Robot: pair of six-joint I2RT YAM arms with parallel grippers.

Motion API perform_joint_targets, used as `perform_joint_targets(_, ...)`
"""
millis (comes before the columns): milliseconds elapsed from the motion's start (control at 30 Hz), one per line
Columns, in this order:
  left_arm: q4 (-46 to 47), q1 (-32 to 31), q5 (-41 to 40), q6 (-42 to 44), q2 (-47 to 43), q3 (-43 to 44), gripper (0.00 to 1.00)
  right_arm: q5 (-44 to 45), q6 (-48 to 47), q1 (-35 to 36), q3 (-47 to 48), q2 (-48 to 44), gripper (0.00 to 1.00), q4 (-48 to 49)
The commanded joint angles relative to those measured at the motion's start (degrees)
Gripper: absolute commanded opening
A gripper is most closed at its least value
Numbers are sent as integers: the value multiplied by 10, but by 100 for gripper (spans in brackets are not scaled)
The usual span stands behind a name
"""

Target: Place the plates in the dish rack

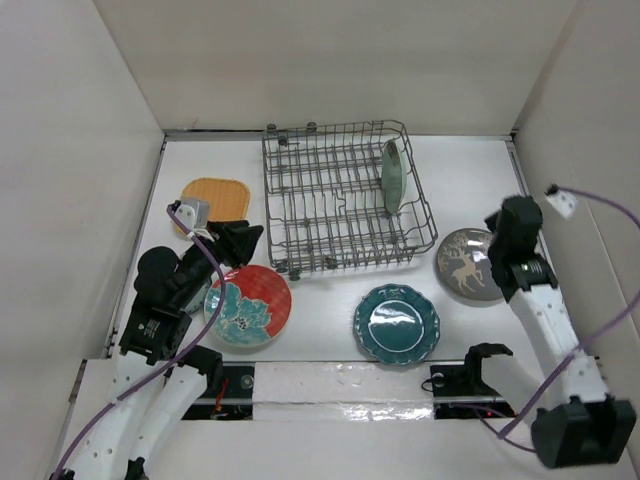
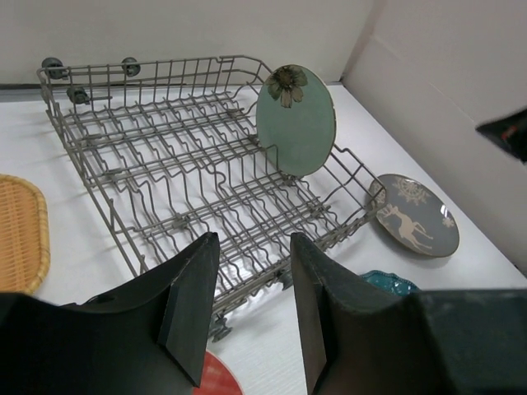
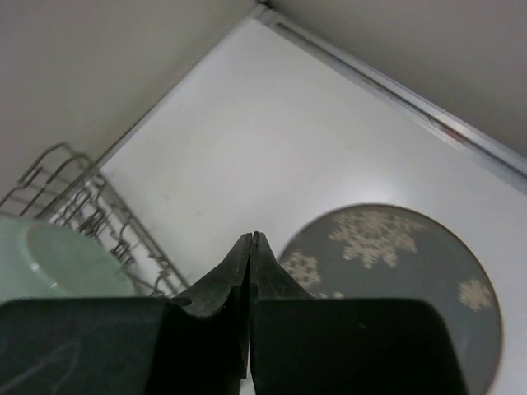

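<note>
Overhead, five plates and a dish rack (image 1: 320, 200) sit on a white tabletop (image 1: 320, 300). At far left an orange rounded-square plate (image 1: 215, 198) lies flat; its face looks woven, so it may be lighter and less slick than the others. Just in front of it the left pincer (image 2: 254, 247) hovers released, jaws apart and holding nothing, aimed at the rack. Below it a red plate with a teal flower (image 1: 247, 304) lies flat, partly under the arm. In the centre stands the grey wire rack, with one mint-green round plate (image 1: 392, 178) already upright between tines at its right end. In front of the rack a scalloped dark teal plate (image 1: 396, 322) lies flat. It looks glossy, so probably slippery, rigid and breakable. To the right a grey-brown deer plate (image 1: 465, 265) lies flat near the rack's right corner. Over its far edge hangs the right pincer (image 3: 250, 239), clenched on nothing. Each flat plate likely needs a hold on its raised rim, one finger above and one below, with firm but gentle pressure, since a slip or a knock on the wires could chip it.
</note>
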Motion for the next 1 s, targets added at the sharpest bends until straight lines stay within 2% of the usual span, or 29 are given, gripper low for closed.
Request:
perform_joint_targets(0, 17, -12, -12, 3, -13, 0, 36, -95, 127, -107, -122, -100, 0, 0)
perform_joint_targets(67, 18, -18, -12, 3, -16, 0, 36, -127, 147, -172, -164, -163, 1, -39)
perform_joint_targets(100, 16, -23, -15, 3, -20, 0, 36, -167, 148, -240, -192, -178, 17, -52)
perform_joint_targets(167, 15, -29, -19, 2, -22, 1, 36, -215, 127, -304, -217, -196, 40, -67)
perform_joint_targets(200, 16, -36, -24, 2, -24, 2, 36, -232, 121, -332, -232, -193, 57, -74)
perform_joint_targets(233, 16, -41, -26, 2, -25, 2, 36, -254, 115, -375, -237, -186, 63, -88)
perform_joint_targets(333, 15, -48, -29, 3, -30, 3, 37, -306, 113, -401, -244, -143, 77, -95)
perform_joint_targets(467, 13, -59, -35, 3, -34, 4, 37, -371, 134, -407, -261, -115, 84, -76)
perform_joint_targets(600, 12, -59, -41, 3, -37, 5, 38, -423, 136, -413, -280, -76, 86, -50)
perform_joint_targets(800, 9, -64, -42, 3, -34, 4, 38, -479, 165, -413, -321, -22, 85, 2)
perform_joint_targets(967, 10, -64, -42, 3, -31, 4, 38, -517, 197, -413, -345, 22, 77, 77)
